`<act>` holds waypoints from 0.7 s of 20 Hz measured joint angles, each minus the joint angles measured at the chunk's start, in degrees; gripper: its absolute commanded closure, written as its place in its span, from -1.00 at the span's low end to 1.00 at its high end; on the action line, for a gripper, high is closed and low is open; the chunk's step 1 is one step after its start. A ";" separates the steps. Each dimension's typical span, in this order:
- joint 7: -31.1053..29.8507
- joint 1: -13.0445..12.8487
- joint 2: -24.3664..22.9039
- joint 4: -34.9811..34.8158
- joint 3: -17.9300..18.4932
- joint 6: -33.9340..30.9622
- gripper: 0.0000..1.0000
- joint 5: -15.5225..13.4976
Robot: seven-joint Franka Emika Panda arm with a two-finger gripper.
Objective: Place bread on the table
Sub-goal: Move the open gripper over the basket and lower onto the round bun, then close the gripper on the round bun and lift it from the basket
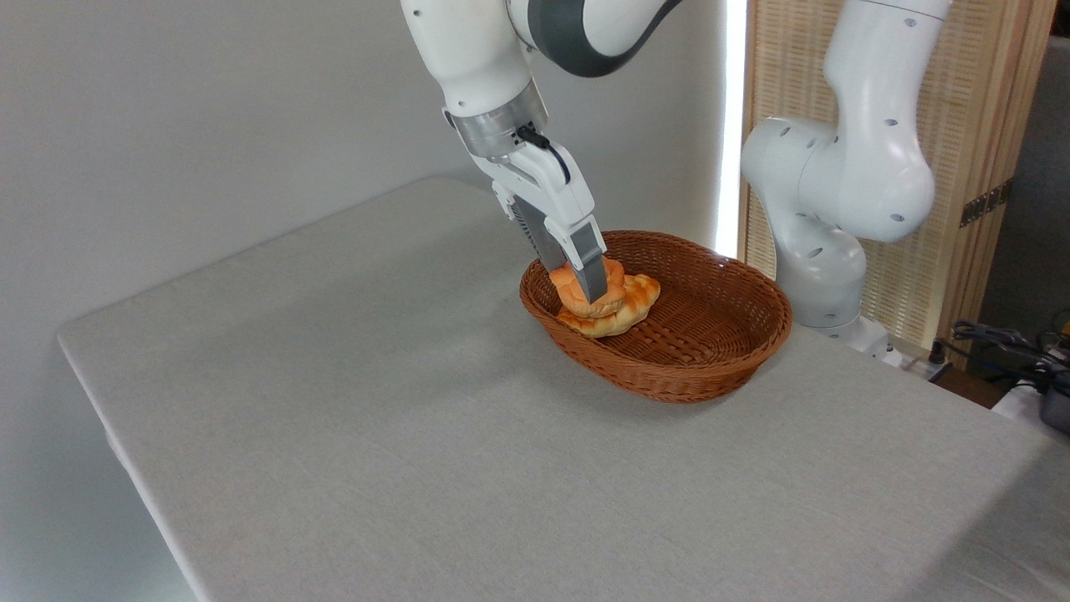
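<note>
The bread, a small round orange-golden bun, sits at the left end of the brown wicker basket, resting on top of a longer braided loaf. My gripper reaches down into the basket from above and its fingers are open around the bun, one in front and one behind. The bun still lies on the loaf, still inside the basket rim. The light grey table spreads wide to the left and front of the basket.
The oval basket stands at the table's back right. The arm's white base rises just behind it, in front of a bamboo screen. Cables and a dark device lie off the table's right edge.
</note>
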 measured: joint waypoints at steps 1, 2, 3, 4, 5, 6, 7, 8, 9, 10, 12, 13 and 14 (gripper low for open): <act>0.00 -0.43 0.02 -0.37 -0.01 0.00 -1.00 -0.02; 0.00 -0.82 0.02 -0.67 -0.01 0.00 -1.00 -0.03; 0.00 -1.25 0.04 -1.01 -0.01 0.00 -1.00 -0.03; 0.00 -1.55 0.05 -1.32 -0.01 0.00 -1.00 -0.03; 0.00 -1.75 0.09 -1.62 -0.01 0.00 -1.00 -0.03; 0.00 -1.83 0.17 -1.81 -0.01 0.00 -0.97 -0.03; 0.00 -1.84 0.24 -1.99 -0.01 0.00 -0.73 -0.03; 0.07 -1.84 0.33 -2.15 -0.01 0.00 -0.50 -0.03; 0.58 -1.86 0.44 -2.29 -0.01 0.00 -0.24 -0.03; 1.46 -1.87 0.52 -2.38 -0.01 0.00 -0.04 -0.03; 2.97 -1.87 0.67 -2.43 -0.01 0.00 0.00 -0.03; 3.35 -1.87 0.69 -2.43 -0.01 0.00 0.00 -0.03; 3.56 -1.87 0.69 -2.43 -0.01 0.00 0.00 -0.03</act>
